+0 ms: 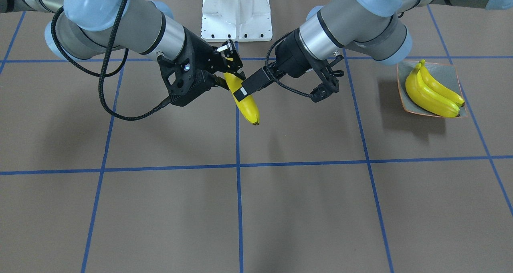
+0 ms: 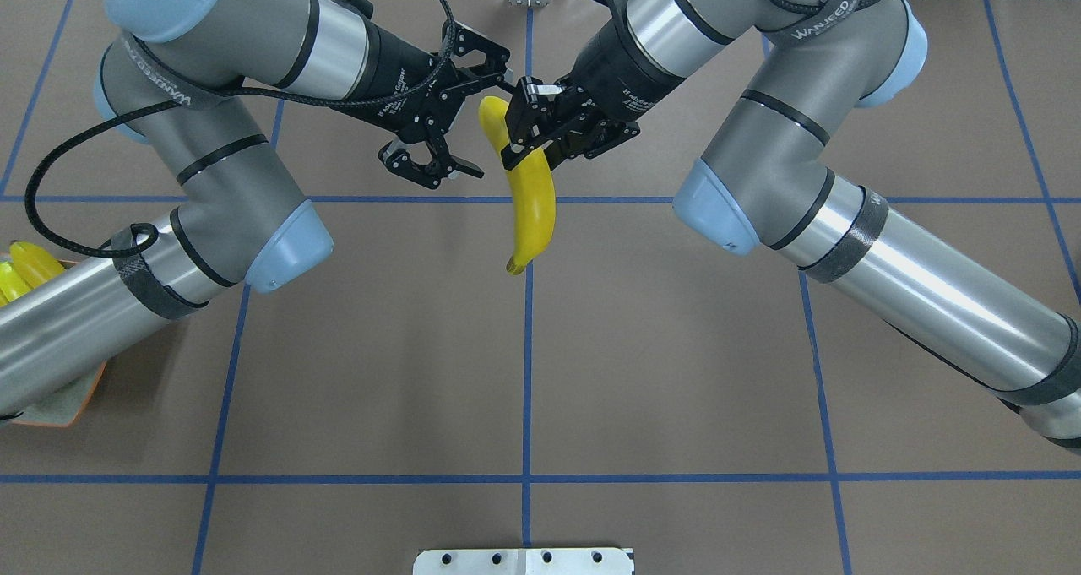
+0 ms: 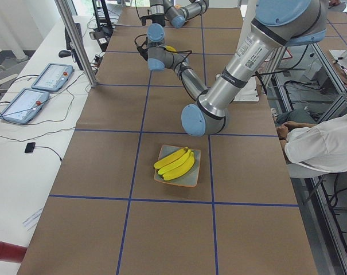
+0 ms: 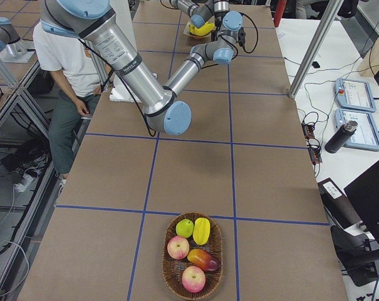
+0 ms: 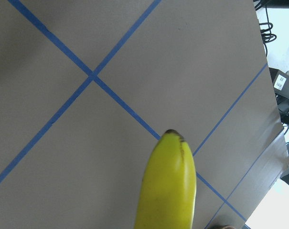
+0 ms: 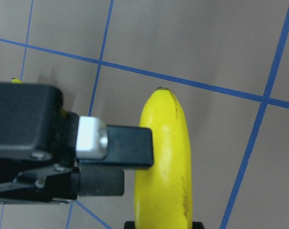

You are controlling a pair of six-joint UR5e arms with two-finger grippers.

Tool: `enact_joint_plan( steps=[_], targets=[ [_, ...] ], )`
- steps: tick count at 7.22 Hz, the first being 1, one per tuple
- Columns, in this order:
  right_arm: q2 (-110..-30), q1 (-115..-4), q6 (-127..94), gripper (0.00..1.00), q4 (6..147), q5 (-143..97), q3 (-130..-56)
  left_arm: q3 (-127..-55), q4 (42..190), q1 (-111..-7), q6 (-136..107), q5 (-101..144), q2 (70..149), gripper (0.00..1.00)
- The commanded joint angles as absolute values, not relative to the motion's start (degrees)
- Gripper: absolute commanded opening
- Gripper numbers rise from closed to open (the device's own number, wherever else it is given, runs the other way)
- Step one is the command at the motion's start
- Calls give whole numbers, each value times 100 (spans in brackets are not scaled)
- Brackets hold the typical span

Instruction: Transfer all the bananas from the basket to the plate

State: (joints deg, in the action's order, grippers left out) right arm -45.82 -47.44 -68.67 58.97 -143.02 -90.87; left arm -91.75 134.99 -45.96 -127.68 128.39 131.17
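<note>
Gripped banana (image 2: 532,212) by stem end in right gripper (image 1: 231,62), long axis down below it | found left gripper (image 2: 493,122) spread wide, banana top just ahead between its fingers (image 2: 431,168) | judged left gripper nearer plate (image 1: 449,74).

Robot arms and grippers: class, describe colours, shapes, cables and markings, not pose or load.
The left arm and right arm are grey tubes with pale blue joint caps, black bands, lettering. The left gripper and right gripper are black linkages. A braided black cable loops along each arm.
</note>
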Motion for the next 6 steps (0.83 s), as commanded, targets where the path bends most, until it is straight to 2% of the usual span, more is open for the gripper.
enact_joint_plan(
  steps=[1, 5, 6],
  targets=[
    [-4728, -4737, -7364, 0, 5258, -14300, -9079, -9167, 13526, -4597, -12771, 12832, 13113, 93],
    [-4746, -4694, -7741, 0, 4748, -14326, -9079, -9132, 13641, -4588, -12779, 12727, 13131, 88],
    [-4746, -4685, -7761, 0, 4720, -14326, -9070, -9123, 13641, -4588, -12779, 12727, 13131, 77]
  ],
)
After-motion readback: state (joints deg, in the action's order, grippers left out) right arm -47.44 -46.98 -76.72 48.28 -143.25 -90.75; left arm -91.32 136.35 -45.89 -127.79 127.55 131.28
